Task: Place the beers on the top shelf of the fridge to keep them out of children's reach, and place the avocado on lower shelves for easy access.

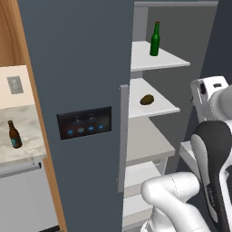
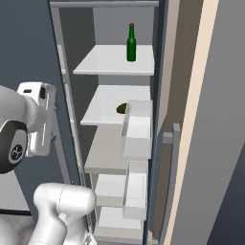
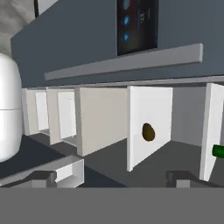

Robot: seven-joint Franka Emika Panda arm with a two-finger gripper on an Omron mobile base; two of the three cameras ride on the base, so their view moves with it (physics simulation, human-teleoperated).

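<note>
The fridge [image 1: 77, 68] stands open. A green beer [image 1: 155, 40] [image 2: 131, 44] stands upright on the top shelf [image 1: 170, 61] [image 2: 100, 62]. The avocado [image 1: 146, 99] [image 2: 122, 108] lies on the lower shelf [image 1: 163, 108] just beneath it. A brown beer [image 1: 14, 134] with a teal label stands on the marble counter [image 1: 29, 122] left of the fridge. My gripper [image 3: 113, 177] is open and holds nothing, some way in front of the shelves. The hand view is rolled, so the shelves look vertical, with the avocado [image 3: 148, 132] ahead and the green beer [image 3: 218, 151] at the right edge.
The fridge's closed left door carries a black panel [image 1: 84, 123] with blue lights and a grey bar handle [image 1: 122, 136]. White door bins [image 2: 136, 131] hang on the open right door. Wooden cabinet trim [image 1: 27, 36] borders the fridge. My arm's white links [image 1: 181, 199] fill the foreground.
</note>
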